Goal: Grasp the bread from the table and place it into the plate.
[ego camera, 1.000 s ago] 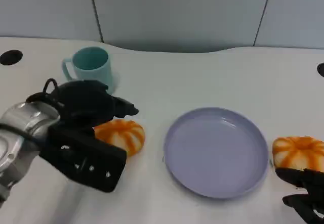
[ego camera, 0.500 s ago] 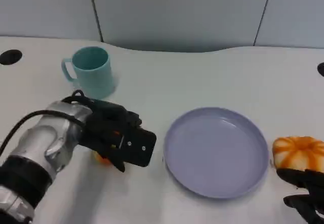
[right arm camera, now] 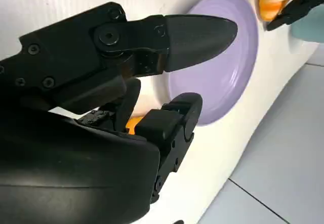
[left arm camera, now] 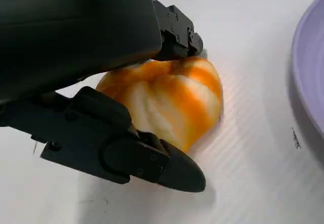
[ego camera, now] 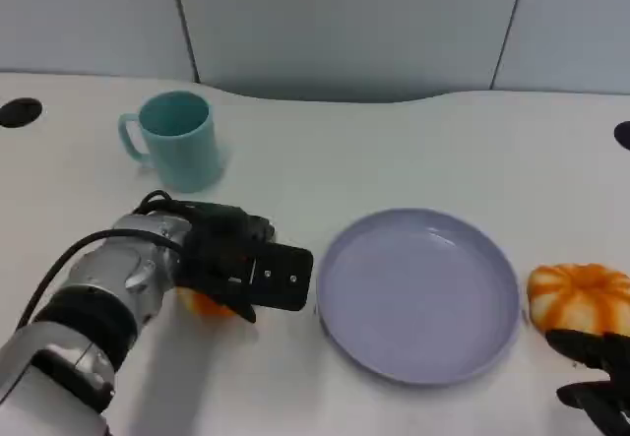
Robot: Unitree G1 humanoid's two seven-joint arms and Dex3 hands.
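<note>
Since the earlier frame the left hand (ego camera: 241, 269) has lowered over the orange-and-white striped bread bun (left arm camera: 172, 100), fingers now open around it. It sits on the white table (ego camera: 394, 151) beside the round lavender plate (ego camera: 418, 293). The right hand (ego camera: 596, 377) rests at the near right edge, fingers apart, holding nothing.

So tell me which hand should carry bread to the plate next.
Left. The left hand is already open around the left bread beside the plate. The right hand only rests near the right bread, fingers not around it.
</note>
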